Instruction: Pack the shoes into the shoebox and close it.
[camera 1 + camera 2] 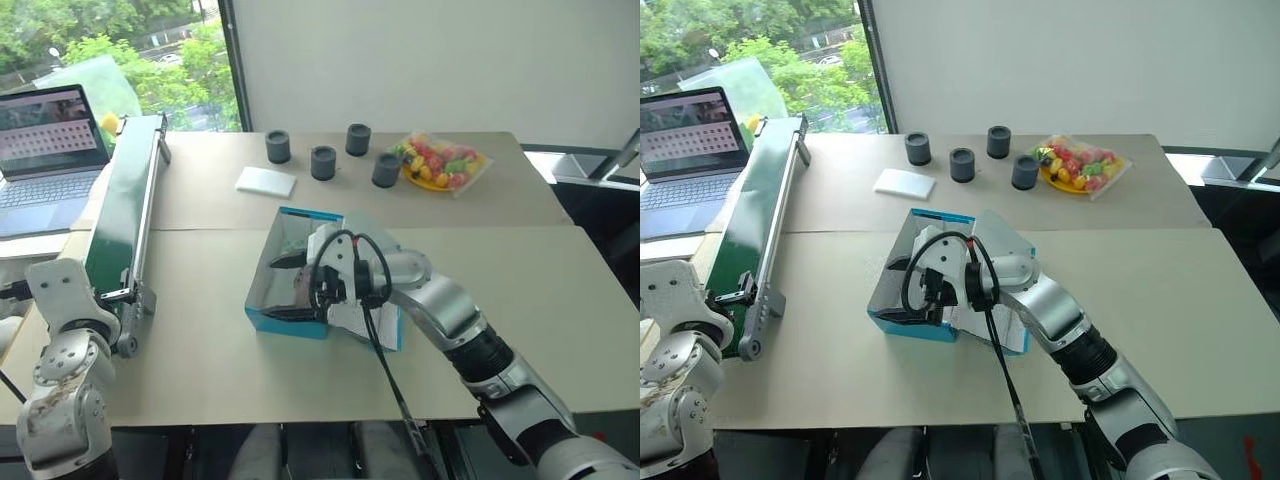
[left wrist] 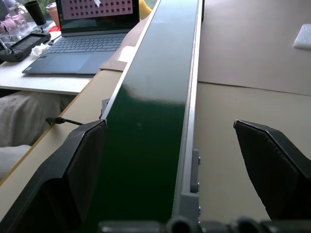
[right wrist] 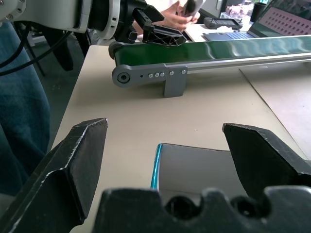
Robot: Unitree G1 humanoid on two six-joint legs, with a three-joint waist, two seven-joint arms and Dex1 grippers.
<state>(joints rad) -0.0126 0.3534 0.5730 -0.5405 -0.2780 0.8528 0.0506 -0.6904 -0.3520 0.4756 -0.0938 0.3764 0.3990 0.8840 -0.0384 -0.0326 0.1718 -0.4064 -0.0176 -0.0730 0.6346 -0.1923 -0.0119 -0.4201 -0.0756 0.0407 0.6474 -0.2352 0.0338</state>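
The turquoise shoebox [image 1: 285,325] stands open in the middle of the table, with its lid flap [image 1: 372,325] folded out on the right side. My right gripper [image 1: 290,288] hovers over the box's open top, pointing left, fingers spread wide and nothing between them. In the right wrist view the box's blue rim [image 3: 156,167] and white inside lie just past the fingers. Pale grey shapes [image 1: 295,240] show inside the box; I cannot tell whether they are the shoes. My left gripper [image 2: 169,124] stands open, straddling the near end of a green conveyor belt.
The green conveyor [image 1: 125,200] runs along the table's left side, with a laptop [image 1: 50,150] beyond it. A white pad [image 1: 266,181], several dark cups [image 1: 323,162] and a plate of colourful pieces [image 1: 445,162] sit at the back. A person's hands [image 3: 180,12] show past the conveyor.
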